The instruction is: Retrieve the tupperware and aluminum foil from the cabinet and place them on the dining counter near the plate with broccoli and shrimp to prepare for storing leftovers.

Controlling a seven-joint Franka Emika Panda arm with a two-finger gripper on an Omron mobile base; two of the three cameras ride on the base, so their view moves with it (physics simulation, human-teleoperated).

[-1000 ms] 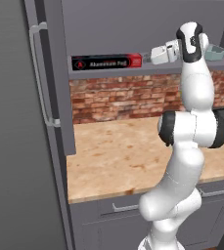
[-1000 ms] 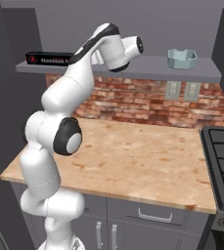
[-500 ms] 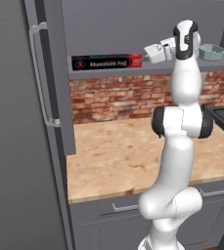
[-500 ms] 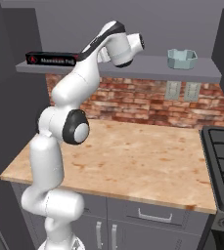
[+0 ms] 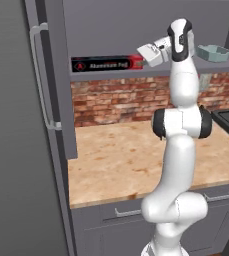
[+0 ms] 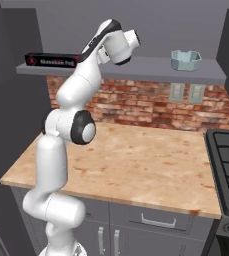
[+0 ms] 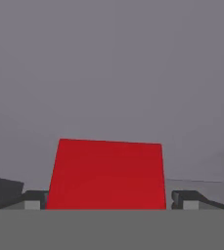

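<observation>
A: Where's our aluminum foil (image 5: 107, 64) vs the end effector (image 7: 106, 199)?

B: On the cabinet (image 6: 151, 67) shelf, dead ahead at 12 in the hand view. Red end faces us, between the fingertips (image 7: 191, 199); long axis runs straight away. We judge the jaws spread wide, nothing held.

A: Writing?

B: White "Aluminum Foil", round red logo, no brand legible. Tupperware (image 6: 186, 60) sits on the same shelf, well apart.
</observation>
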